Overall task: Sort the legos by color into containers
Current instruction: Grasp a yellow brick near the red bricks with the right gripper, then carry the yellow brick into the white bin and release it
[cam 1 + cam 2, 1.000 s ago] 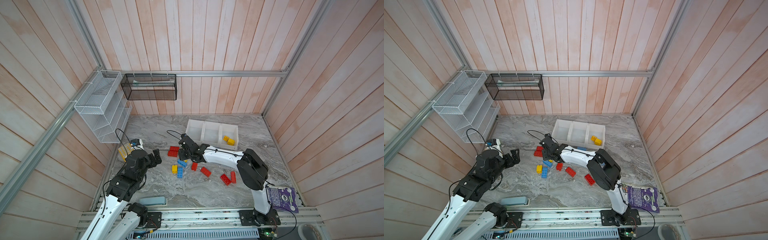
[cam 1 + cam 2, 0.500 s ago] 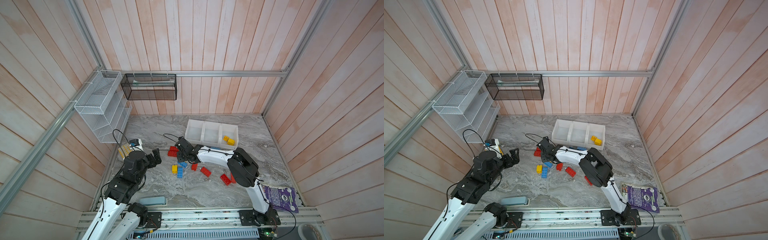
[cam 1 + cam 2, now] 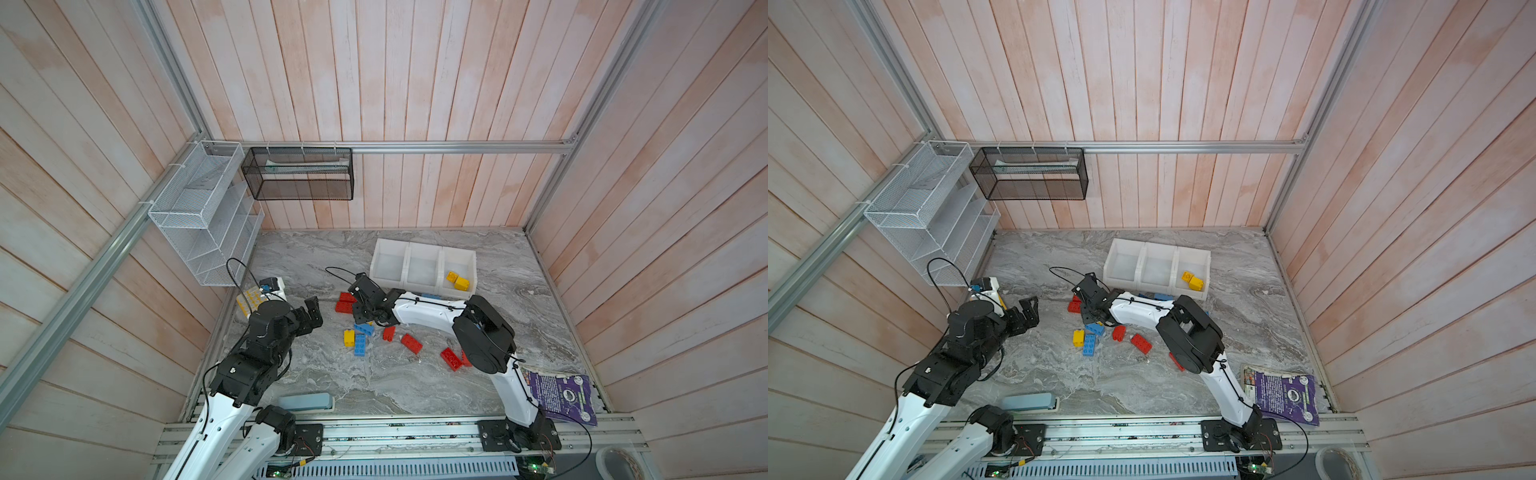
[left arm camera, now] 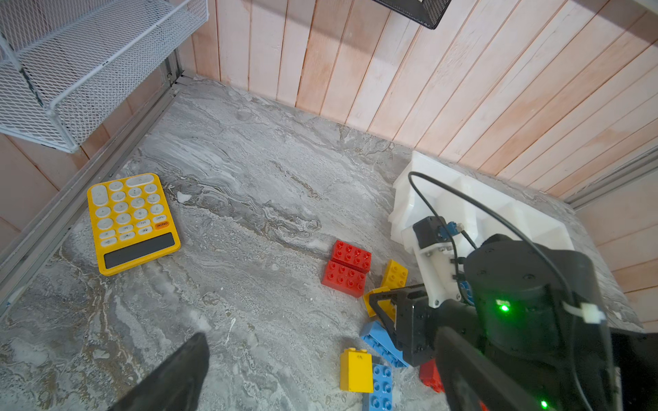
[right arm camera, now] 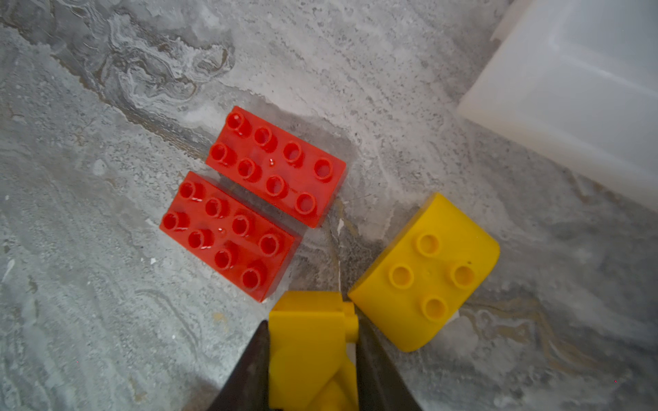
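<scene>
Where the grey marbled desk [image 5: 106, 320] carries the loose pile, items as follows.

1. Right end effector [image 5: 313, 325]: dark tapered fingers [image 5: 249, 370] closed against both flat sides of a yellow studded plastic brick [image 5: 306, 359], one stud showing at its side. Whether the brick is clear of the desk cannot be told.
2. Pair of glossy red eight-stud rectangular bricks [image 5: 276, 167]: studs up, parallel, a narrow gap between them, near the gripped brick.
3. Yellow four-stud brick with one rounded edge [image 5: 427, 274]: studs up, just beside the gripped brick.
4. Row of three joined smooth white plastic open-top bins [image 3: 424, 246]: far side of the desk. The rightmost compartment holds two small yellow bricks [image 3: 457, 280].
5. Scattered mid-desk: a yellow block [image 3: 349, 337] touching a blue studded brick [image 3: 360, 345], a second blue brick [image 3: 364, 328], and four red bricks [image 3: 411, 343].
6. Left end effector [image 3: 312, 311]: jaws spread wide, nothing between them, apart from the pile.
7. Flat yellow calculator with pale rounded keys [image 4: 131, 220]: near the left wall, below a white wire-mesh rack [image 3: 203, 216].
</scene>
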Robot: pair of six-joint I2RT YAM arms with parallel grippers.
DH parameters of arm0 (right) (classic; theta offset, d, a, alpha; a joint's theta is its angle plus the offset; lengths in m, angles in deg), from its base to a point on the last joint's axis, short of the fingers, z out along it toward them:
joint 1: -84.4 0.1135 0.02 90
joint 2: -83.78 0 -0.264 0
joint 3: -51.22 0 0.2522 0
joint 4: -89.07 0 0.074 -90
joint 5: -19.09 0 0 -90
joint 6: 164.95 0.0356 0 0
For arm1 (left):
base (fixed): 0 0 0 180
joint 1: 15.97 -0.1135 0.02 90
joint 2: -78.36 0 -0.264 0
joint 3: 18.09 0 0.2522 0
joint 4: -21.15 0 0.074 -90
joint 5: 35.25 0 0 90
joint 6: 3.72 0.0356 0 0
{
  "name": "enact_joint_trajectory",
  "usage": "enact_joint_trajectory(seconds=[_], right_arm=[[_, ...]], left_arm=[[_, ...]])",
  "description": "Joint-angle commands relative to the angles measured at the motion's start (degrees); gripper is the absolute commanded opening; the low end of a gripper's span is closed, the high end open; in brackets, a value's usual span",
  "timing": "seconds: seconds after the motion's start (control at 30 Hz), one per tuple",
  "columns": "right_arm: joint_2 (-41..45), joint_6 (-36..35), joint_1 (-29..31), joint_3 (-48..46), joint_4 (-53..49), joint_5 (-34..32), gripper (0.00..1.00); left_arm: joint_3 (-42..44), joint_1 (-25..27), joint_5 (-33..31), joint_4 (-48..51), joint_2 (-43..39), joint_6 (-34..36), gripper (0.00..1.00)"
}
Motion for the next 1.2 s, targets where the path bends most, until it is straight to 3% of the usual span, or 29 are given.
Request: enact_joint_trajectory(seconds=[0.0, 0.43, 0.7, 1.17], right_arm=[[2.05, -0.75, 0.3, -0.38, -0.71, -1.05, 0.32], [12.99, -1.4, 0.05, -7.5, 2.94, -0.02, 0.31], [22.28, -1.05, -3.57, -15.42, 5.64, 5.54, 0.31], [36.85, -1.8, -19.15, -26.63, 6.95, 17.15, 0.31]], left_arm=[[1.03, -0.44, 0.77, -1.14, 0.21, 0.97, 1.0], [0.63, -0.61, -0.94, -0.18, 0.96, 1.32, 1.0], [0.45, -0.69, -0.66, -0.5, 2.86, 1.43, 1.0], [-0.75, -0.77, 6.92, -0.51, 12.29, 3.64, 1.0]])
